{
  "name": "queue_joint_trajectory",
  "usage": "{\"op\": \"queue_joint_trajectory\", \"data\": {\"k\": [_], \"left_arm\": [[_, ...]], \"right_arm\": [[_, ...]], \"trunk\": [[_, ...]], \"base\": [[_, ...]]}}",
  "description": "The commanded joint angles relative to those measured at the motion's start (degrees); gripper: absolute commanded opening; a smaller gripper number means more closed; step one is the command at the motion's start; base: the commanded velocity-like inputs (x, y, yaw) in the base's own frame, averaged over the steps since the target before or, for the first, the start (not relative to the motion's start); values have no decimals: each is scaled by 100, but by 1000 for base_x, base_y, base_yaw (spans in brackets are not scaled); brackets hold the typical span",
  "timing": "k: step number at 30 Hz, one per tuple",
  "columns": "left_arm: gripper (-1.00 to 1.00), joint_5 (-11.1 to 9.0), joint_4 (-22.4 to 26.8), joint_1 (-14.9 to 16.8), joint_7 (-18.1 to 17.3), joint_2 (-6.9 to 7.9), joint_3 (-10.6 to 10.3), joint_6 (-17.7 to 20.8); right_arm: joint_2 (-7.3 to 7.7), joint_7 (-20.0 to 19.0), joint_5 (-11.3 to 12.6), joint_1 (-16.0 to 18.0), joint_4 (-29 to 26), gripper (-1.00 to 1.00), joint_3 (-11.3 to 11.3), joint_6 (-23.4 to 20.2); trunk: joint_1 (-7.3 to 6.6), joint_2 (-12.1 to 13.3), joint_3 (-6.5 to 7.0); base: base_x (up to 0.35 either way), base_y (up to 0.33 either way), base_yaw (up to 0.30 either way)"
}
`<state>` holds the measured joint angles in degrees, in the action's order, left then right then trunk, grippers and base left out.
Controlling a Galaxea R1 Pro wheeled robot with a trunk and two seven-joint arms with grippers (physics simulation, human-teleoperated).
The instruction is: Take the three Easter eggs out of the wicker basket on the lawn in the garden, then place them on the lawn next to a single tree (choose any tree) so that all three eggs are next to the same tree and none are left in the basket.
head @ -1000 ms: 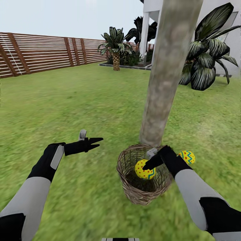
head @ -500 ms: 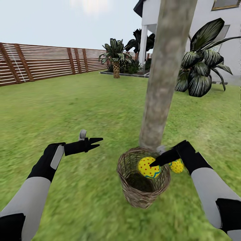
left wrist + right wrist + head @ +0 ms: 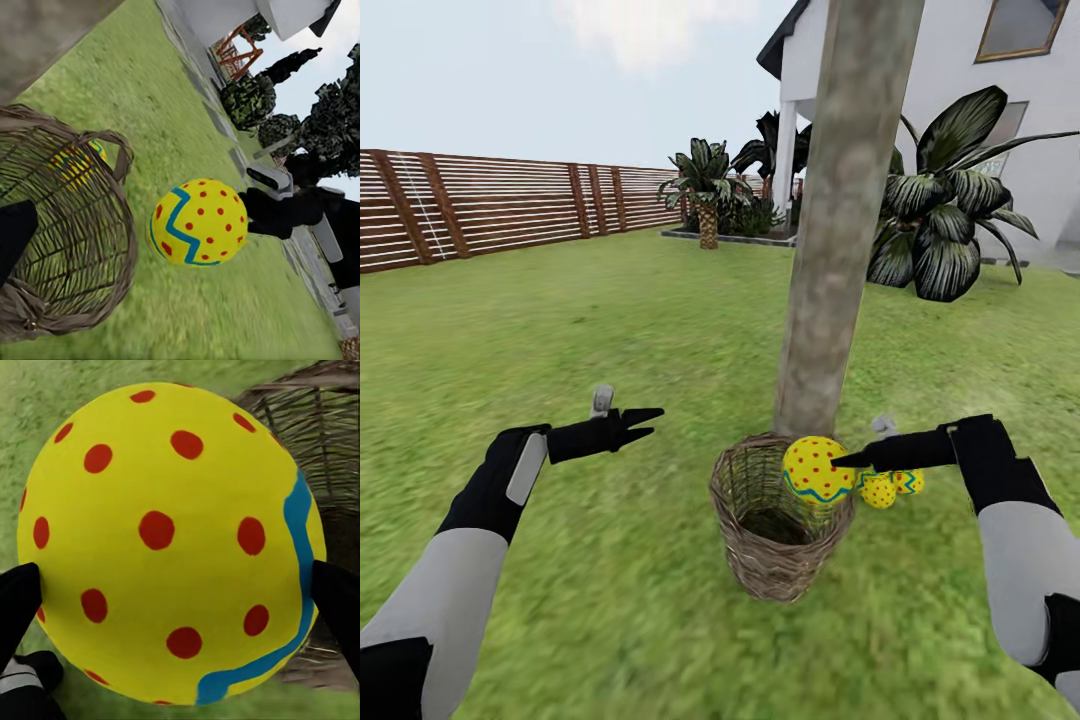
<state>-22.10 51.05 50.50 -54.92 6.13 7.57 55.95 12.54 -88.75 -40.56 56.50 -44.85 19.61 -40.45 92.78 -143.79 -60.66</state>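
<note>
The right hand [image 3: 838,462] has its two black fingers clamped on a yellow Easter egg with red dots and a blue zigzag band [image 3: 817,470], holding it just above the far rim of the small round brown woven wicker basket [image 3: 775,545]. In the right wrist view the egg [image 3: 172,547] sits squarely between the fingers [image 3: 19,604], its rounded end toward the camera, the basket's weave beyond it.

Two more dotted yellow eggs [image 3: 890,487] lie on the short green lawn [image 3: 610,330], touching or nearly so, just beside the foot of the thick pale grey-beige tree trunk [image 3: 830,270]. They are on the robot's right of the basket, close under the right forearm. The basket looks empty from the head view, though its deepest part is in shadow.

So the move ahead, as I judge it, turns on a short carry sideways: the drop spot lies to the right of the held egg and lower, past the basket rim, beside the trunk. The right arm is plainly the nearer one.

The left hand [image 3: 630,425] hovers over bare grass well to the left of the basket, fingers a little apart, holding nothing.
</note>
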Motion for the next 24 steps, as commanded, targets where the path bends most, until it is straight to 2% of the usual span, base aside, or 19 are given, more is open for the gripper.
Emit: {"op": "queue_joint_trajectory", "data": {"k": [1, 3, 9, 13, 24], "left_arm": [[100, 10, -17, 4, -25, 5, 15, 12], [100, 12, -32, 4, -23, 13, 26, 5], [100, 22, -49, -5, -19, 28, 182, -4], [100, 22, -51, -5, -11, 25, 191, -5], [100, 31, -51, -5, -2, 20, 189, -5]], "right_arm": [[-1, -91, -58, 3, -63, -100, 79, -60], [-1, -119, -57, 2, -115, -100, 210, -59], [-1, -125, -49, 2, -137, -100, 267, -59], [191, -125, -48, 2, -146, -100, 504, -64], [208, -125, -57, -33, -147, -100, 535, -68]], "trunk": [[-1, -2, -6], [-1, -2, -6], [-1, -2, -6], [-1, -2, -6], [-1, -2, -6]], "base": [[0, 0, 0], [0, 0, 0], [0, 0, 0], [0, 0, 0], [-36, -15, 0]]}}
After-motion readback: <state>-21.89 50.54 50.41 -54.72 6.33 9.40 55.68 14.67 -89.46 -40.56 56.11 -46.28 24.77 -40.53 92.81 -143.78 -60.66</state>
